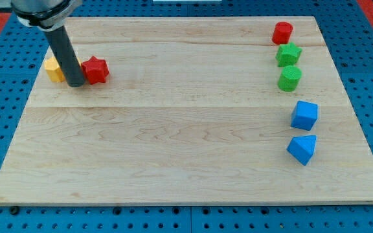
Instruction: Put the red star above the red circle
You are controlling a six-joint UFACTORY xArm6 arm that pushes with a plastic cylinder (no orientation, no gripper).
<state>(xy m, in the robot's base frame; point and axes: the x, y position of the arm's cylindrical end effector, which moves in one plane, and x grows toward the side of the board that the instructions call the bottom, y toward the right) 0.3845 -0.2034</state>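
Note:
The red star (96, 70) lies on the wooden board at the view's upper left. The red circle (282, 32) sits near the board's top right corner, far from the star. My tip (76, 84) rests on the board right at the star's left side, touching or nearly touching it, between the star and a yellow block (54, 69). The dark rod rises from the tip toward the view's top left and hides part of the yellow block.
Down the view's right side stand a green star (289, 54), a green cylinder-like block (289, 78), a blue cube (304, 115) and a blue wedge-shaped block (302, 149). The board (173, 142) lies on a blue pegboard table.

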